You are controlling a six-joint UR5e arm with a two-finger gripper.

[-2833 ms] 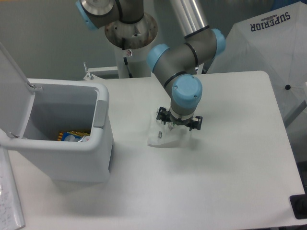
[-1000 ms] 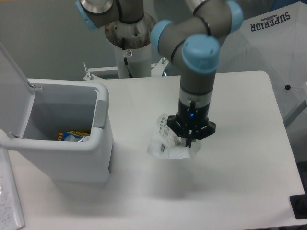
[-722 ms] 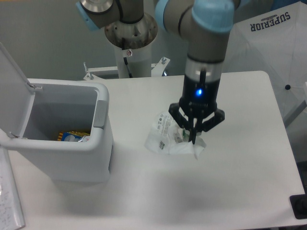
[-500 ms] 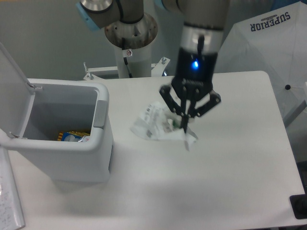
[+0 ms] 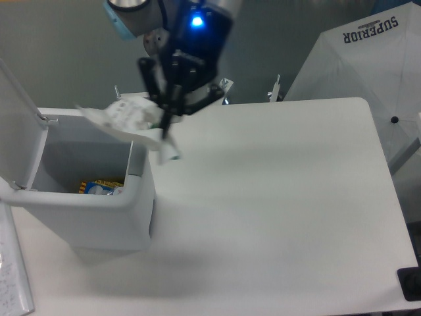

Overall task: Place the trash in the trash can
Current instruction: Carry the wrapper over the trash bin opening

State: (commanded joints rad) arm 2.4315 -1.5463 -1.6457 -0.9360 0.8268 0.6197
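Observation:
My gripper point(image 5: 166, 122) is shut on the crumpled white-clear plastic wrapper point(image 5: 125, 121) and holds it in the air over the right rim of the trash can point(image 5: 99, 214). The wrapper hangs to the left of the fingers, above the can's opening, with a strip dangling below. The pale grey trash can stands at the left with its lid point(image 5: 18, 105) open and upright. At the bottom of the can lies the crushed bottle with a bluish label point(image 5: 99, 188) beside a yellow scrap.
A white fabric cover marked SUPERIOR point(image 5: 368, 59) stands at the back right. The arm's base column point(image 5: 177, 79) is behind the table. A black object point(image 5: 409, 283) sits at the table's front right corner. A paper sheet point(image 5: 13, 276) lies at the front left.
The gripper has lifted the wrapper off the middle of the table and carried it up and to the left, from beside the can to above its right rim.

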